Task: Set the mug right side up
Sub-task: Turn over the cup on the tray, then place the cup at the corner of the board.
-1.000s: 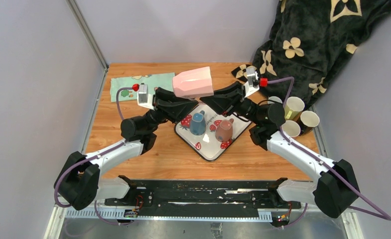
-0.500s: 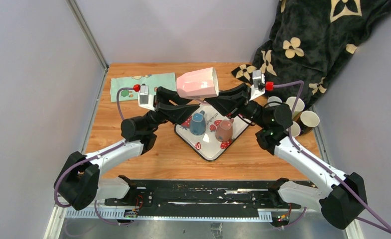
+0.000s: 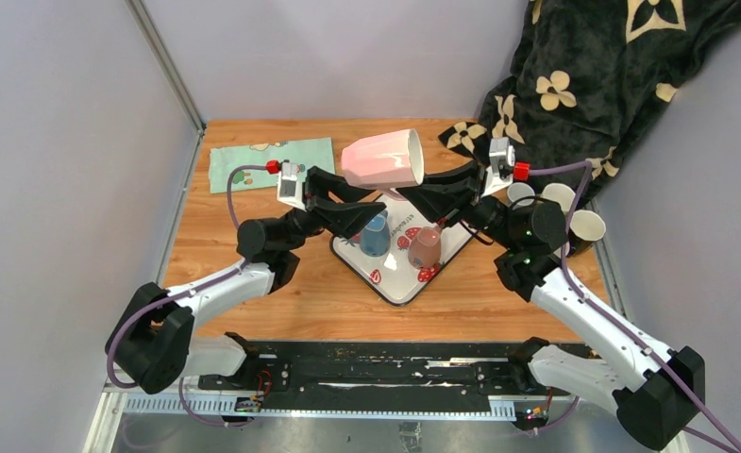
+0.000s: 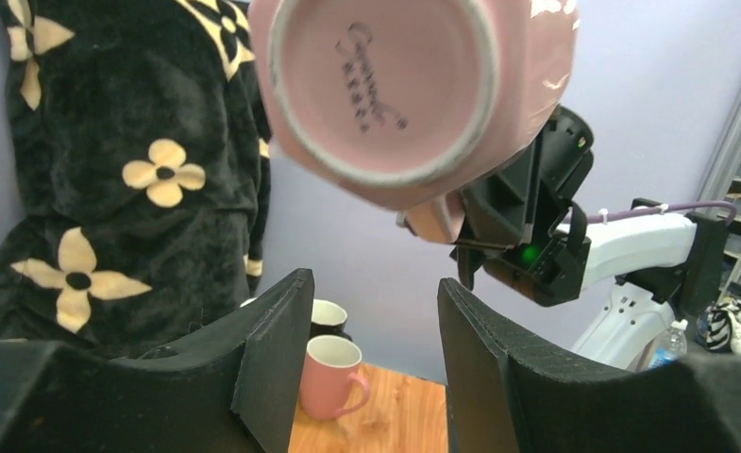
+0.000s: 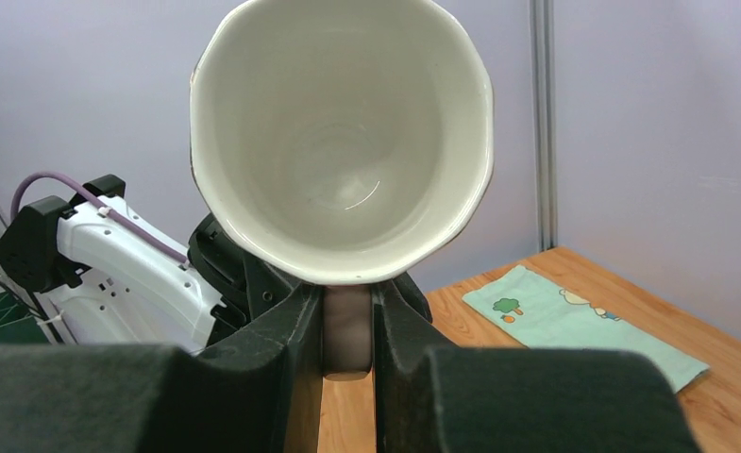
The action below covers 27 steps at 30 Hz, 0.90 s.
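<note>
The right gripper (image 5: 347,316) is clamped on the pink handle (image 5: 348,332) of the mug (image 5: 343,142), its 2 matte black fingers pinching it from both sides. The left gripper (image 4: 374,297) gapes wide just below the mug, apart from it. The mug hangs on its side above the strawberry-print tray (image 3: 396,283), mouth toward the right arm. The right wrist view shows its glossy cream interior and faceted rim. Only the left wrist view shows the round pink base with a printed mark. A blue cup (image 3: 376,234) and a brown cup (image 3: 426,247) stand on the tray.
</note>
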Available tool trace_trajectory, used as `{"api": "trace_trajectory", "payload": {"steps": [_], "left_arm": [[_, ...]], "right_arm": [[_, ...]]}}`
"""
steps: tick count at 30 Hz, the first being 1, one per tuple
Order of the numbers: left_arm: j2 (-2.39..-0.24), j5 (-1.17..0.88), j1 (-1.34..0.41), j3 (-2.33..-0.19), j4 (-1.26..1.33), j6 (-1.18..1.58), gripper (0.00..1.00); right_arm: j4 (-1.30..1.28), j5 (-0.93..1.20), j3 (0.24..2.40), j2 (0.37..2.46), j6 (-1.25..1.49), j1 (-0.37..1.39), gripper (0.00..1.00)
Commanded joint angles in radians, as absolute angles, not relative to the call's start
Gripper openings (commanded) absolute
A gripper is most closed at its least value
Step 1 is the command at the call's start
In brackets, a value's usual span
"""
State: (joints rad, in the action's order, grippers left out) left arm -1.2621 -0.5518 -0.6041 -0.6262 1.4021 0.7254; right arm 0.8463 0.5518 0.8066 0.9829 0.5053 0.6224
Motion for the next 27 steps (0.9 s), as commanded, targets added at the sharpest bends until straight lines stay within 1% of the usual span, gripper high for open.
{"api": "trace_trajectory", "payload": {"steps": [1, 5, 9, 14, 18, 23, 27], "left_arm": [[-1.274, -0.568, -0.609, -0.609, 1.387, 0.679, 0.56], [-1.243, -0.550, -0.608, -0.599, 1.271, 0.593, 0.56], [-1.170, -0.467, -0.608, -0.604, 1.018, 0.465, 0.58], [-1.089, -0.353, -0.608, -0.648, 0.709, 0.289, 0.61], [-1.044, -0.305, -0.606, -0.661, 0.568, 0.203, 0.63], [-1.014, -0.238, -0.603, -0.668, 0.425, 0.130, 0.64], [-1.007, -0.226, -0.600, -0.693, 0.315, 0.064, 0.65]], "right_arm": [[0.896, 0.485, 0.828, 0.921, 0.451, 0.634, 0.00], [0.771, 0.426, 0.846, 0.878, 0.379, 0.635, 0.00], [0.613, 0.323, 0.872, 0.827, 0.288, 0.634, 0.00], [0.368, 0.110, 0.902, 0.782, 0.168, 0.634, 0.00], [0.207, -0.068, 0.914, 0.760, 0.108, 0.633, 0.00], [0.015, -0.282, 0.977, 0.805, 0.048, 0.624, 0.00], [-0.065, -0.346, 1.006, 0.877, 0.023, 0.594, 0.00]]}}
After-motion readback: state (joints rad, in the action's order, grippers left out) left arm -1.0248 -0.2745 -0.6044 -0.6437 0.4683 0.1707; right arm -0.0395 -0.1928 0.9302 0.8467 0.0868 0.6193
